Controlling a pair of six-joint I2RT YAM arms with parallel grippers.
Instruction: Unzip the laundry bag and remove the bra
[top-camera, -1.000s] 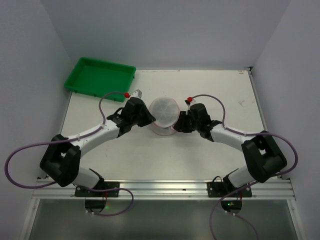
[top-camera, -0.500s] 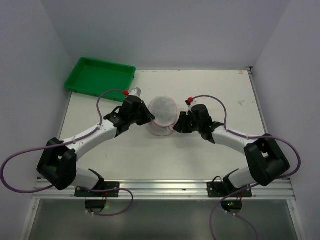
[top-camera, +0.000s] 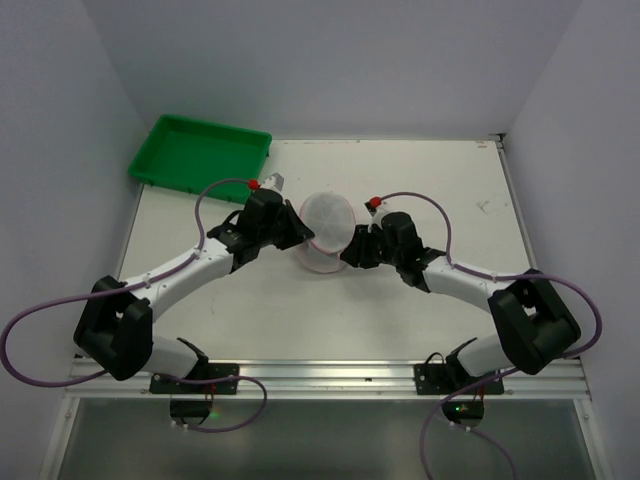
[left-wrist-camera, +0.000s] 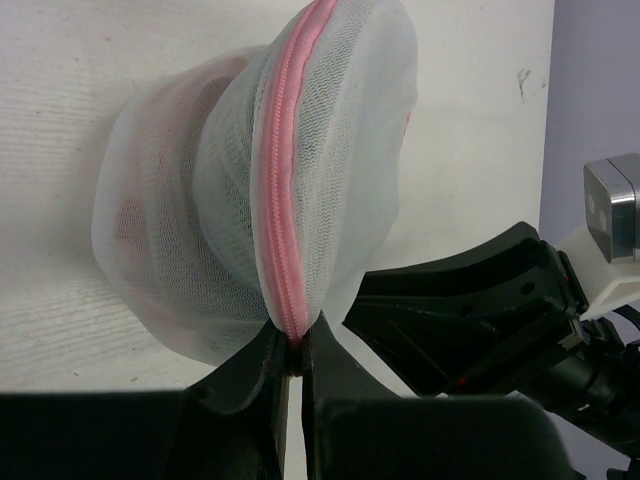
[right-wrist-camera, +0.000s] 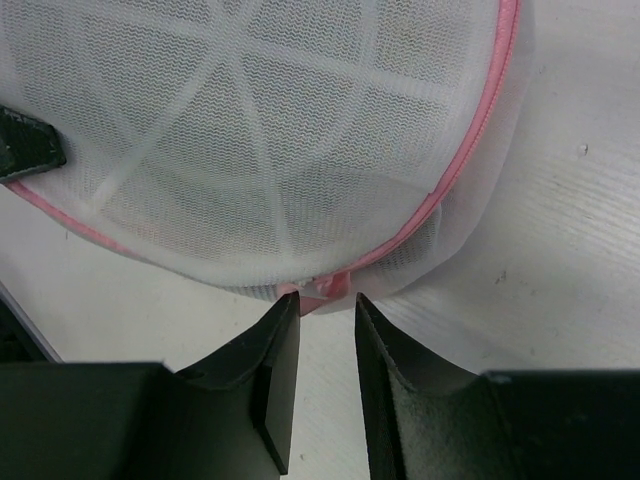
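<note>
As the right gripper (right-wrist-camera: 327, 312) is brought in closer to the mesh than a second ago, the unzipping step is judged about to begin. On the table (top-camera: 310, 310), a green tray (top-camera: 200, 155) is seen at the far left corner. The bag (top-camera: 327, 230) is held near the middle, toward the far edge, tipped up on its side. Its zip (left-wrist-camera: 290, 200) appears closed all along. The pink rim is pinched by the pressed-together left gripper (left-wrist-camera: 293, 352). The right gripper is narrowly spread with nothing gripped, and the pull tab (right-wrist-camera: 326, 284) lies just beyond its tips.
</note>
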